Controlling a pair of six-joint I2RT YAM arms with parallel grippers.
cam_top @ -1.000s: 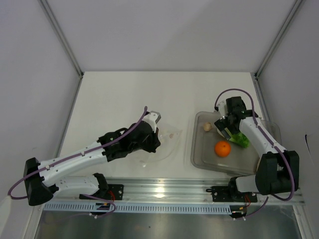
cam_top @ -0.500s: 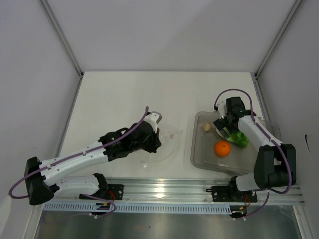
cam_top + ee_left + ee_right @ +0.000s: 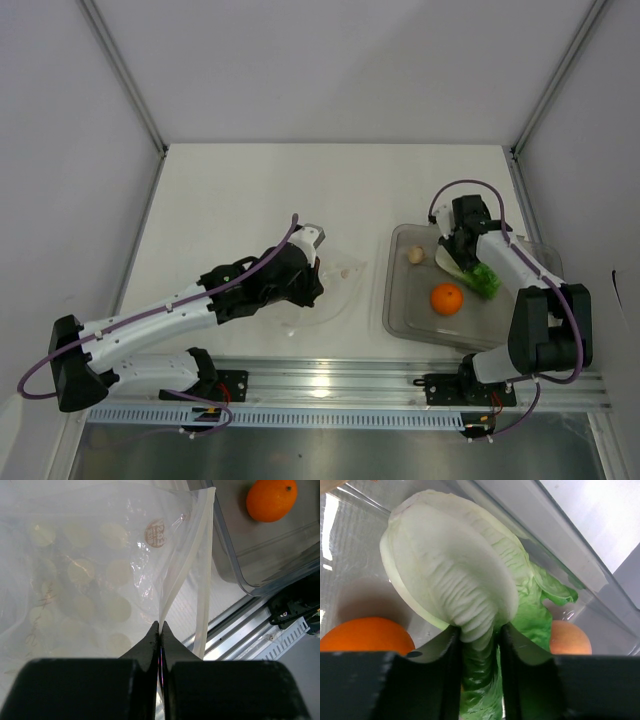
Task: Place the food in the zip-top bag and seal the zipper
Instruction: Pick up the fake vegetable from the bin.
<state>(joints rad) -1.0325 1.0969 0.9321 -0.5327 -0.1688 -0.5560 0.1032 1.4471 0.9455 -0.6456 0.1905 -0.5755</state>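
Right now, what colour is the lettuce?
Lettuce: whitish base, bright green leaves; best in right wrist view.

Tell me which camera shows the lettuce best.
The right wrist view: the lettuce fills the frame, clamped in the right gripper. In the top view the lettuce is small, lying in the tray and partly under the arm. The left wrist view misses it, showing the bag instead.
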